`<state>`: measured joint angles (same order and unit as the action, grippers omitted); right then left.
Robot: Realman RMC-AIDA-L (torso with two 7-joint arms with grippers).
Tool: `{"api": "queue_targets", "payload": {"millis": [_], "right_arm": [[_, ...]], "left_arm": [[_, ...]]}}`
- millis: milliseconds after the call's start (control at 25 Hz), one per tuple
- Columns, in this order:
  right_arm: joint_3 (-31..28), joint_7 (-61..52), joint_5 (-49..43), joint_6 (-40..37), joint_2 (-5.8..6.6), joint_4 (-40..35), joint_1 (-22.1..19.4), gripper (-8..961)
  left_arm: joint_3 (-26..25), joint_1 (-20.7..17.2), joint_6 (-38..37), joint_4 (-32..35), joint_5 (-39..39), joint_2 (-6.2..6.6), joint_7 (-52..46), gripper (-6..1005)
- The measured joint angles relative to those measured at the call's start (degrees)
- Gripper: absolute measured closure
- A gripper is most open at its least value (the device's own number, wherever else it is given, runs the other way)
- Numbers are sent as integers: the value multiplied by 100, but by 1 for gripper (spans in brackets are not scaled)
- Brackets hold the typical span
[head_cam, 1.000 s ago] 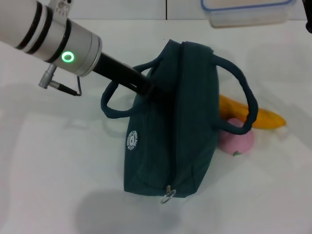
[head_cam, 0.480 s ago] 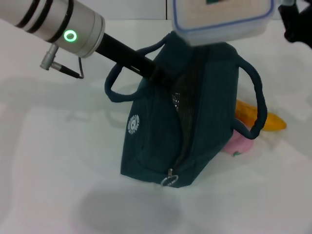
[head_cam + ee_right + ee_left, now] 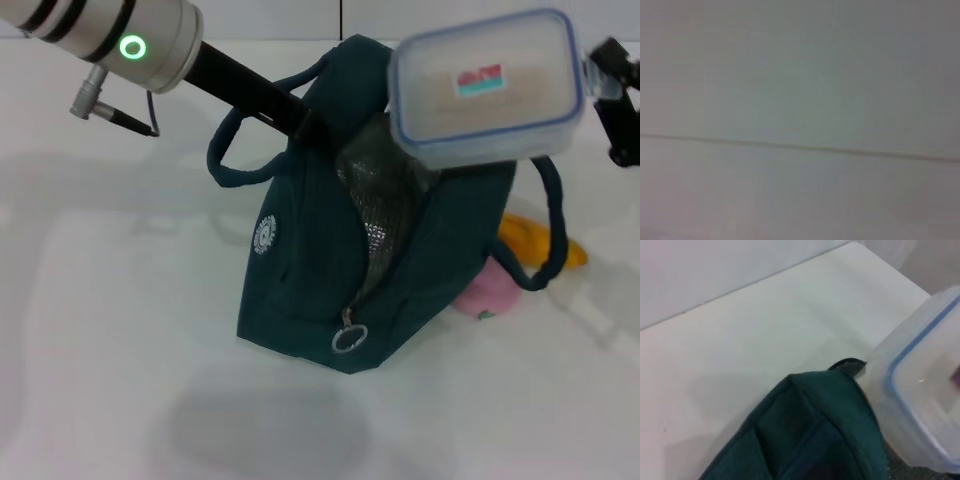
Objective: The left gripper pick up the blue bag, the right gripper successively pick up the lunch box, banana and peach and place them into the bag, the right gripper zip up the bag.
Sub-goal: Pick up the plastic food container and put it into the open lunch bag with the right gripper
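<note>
Left gripper (image 3: 300,118): at the upper left rim of the bag, arm reaching in from the upper left corner of the head view. Fingers pinch the bag's fabric beside the near handle, lifting that side so the mouth gapes.

Blue bag (image 3: 310,270): standing tilted on the white table (image 3: 110,330), zip open, silver lining (image 3: 375,200) showing in the gap, zip ring (image 3: 349,339) hanging at the near end. Risk: the hold takes only a small fold of cloth; if it slips, the mouth collapses and the bag slumps.

Lunch box (image 3: 487,88): clear tub with blue-edged lid, held in the air directly above the bag's right half, tilted. Risk: the box looks wider than the opening; lowered flat it could catch the rim or the far handle (image 3: 550,230) and push the bag over.

Peach (image 3: 488,292) and banana (image 3: 535,242): on the table against the bag's right side, partly hidden. Risk: a shoved bag would roll them away.

Right gripper (image 3: 605,85): at the right frame edge, apparently clamped on the box's end, though its fingers are mostly out of sight. The right wrist view shows only a blank surface.
</note>
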<state>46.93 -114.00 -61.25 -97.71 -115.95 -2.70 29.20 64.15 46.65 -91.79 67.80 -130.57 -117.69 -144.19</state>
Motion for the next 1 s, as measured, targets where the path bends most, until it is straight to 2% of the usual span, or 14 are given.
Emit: {"api": "queue_targets", "payload": {"millis": [280,640,880,1000], "right_arm": [[196,11,0,345,9,-66,-94,774],[1348,23,-3,1024,-23,-162,319,763],[1626,995,0,1126,-24,-465,402,756],[1714,1334,3,1123,-25,-493,579,753]], "left_arm": [[-114,38,3,2,-6,10,4,901],[-114,114,26,-32,-7,-38,14,901],[-68,76,49,-58,-8,-58,70,900],[-66,75,60,-111,-13,-61,124,900]]}}
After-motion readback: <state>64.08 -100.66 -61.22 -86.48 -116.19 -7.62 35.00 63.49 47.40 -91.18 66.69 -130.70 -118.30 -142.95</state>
